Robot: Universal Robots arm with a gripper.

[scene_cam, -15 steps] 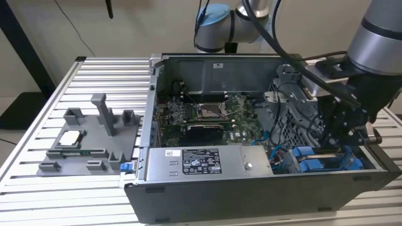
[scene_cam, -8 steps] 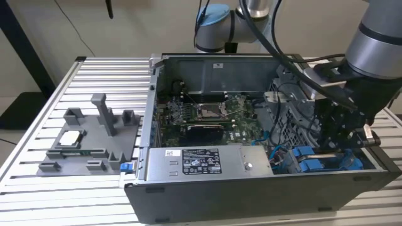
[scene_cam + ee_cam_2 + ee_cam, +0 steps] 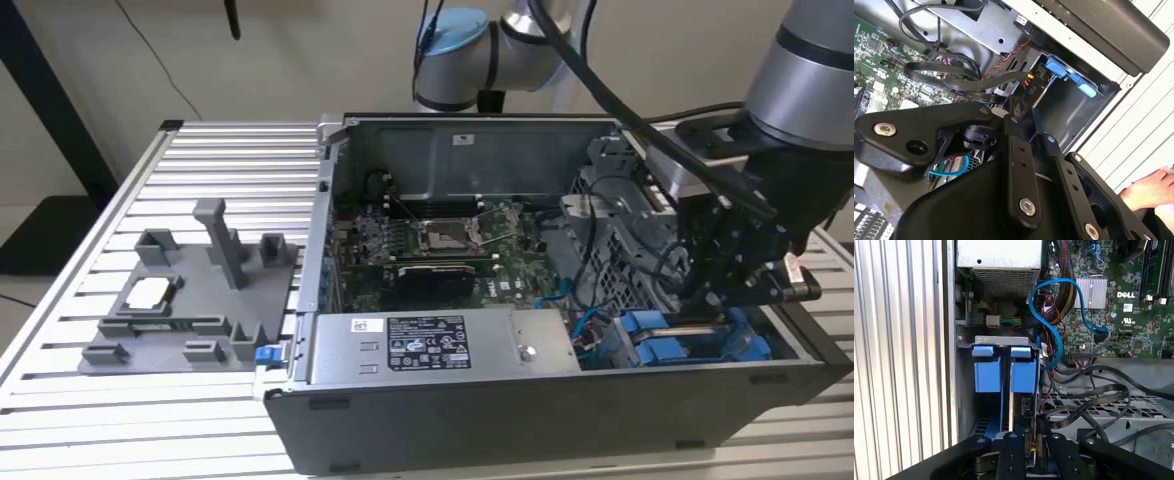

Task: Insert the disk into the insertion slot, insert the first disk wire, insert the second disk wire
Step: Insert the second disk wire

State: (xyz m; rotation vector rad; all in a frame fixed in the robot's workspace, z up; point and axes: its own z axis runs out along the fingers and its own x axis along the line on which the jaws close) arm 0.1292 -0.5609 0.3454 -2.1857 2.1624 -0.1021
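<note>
In the exterior view my gripper (image 3: 697, 318) reaches down into the drive cage at the open computer case's near right corner. The disk sits in the insertion slot, and its blue carrier (image 3: 1023, 374) (image 3: 650, 338) shows end-on in the first wrist view. My gripper (image 3: 1031, 442) (image 3: 1015, 112) is at the disk's end, part open beside a black wire connector (image 3: 1029, 92) with red and orange strands. A blue disk wire (image 3: 1054, 315) loops from the cage across to the green motherboard (image 3: 1134, 315).
A second blue carrier (image 3: 988, 371) stands beside the disk's. The grey power supply box (image 3: 441, 345) lies against the cage. Black cables (image 3: 1094, 400) drape over the cage wall. A grey fixture (image 3: 187, 300) rests on the slatted table at the exterior view's left. A person's hand (image 3: 1149, 192) is outside the case.
</note>
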